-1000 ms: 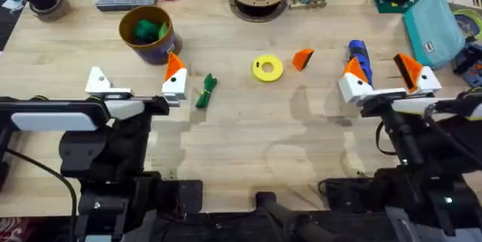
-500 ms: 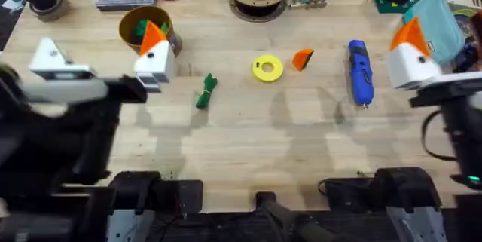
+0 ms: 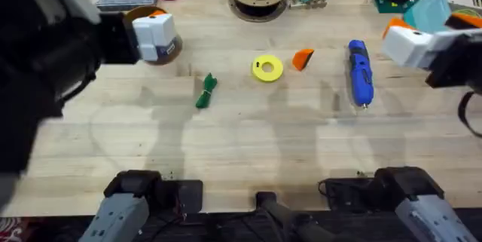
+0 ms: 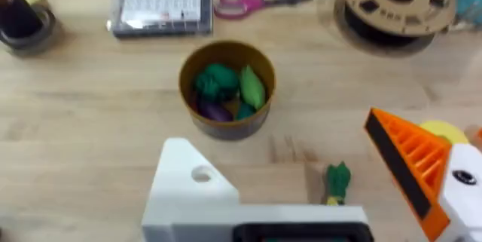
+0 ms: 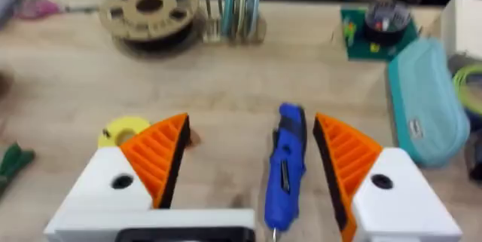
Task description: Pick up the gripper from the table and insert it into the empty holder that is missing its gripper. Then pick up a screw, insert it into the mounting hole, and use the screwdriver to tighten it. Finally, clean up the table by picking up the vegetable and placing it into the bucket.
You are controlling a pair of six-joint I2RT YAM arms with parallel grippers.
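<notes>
Done: I see nothing done yet.
Small orange ribbed plastic gripper [image 3: 302, 59]: lies on the table.
White plastic holder [image 4: 192, 189]: bare.
Left gripper [image 4: 316, 197]: fingers apart, empty.
Right gripper [image 5: 248, 174]: fingers apart, empty.
Left: everything.

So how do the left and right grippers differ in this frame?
The left gripper carries an orange ribbed pad on one finger only; its other white holder is bare. The right gripper has orange pads on both fingers. The left looks down toward the bucket, the right toward the screwdriver. Both stand open and hold nothing.
</notes>
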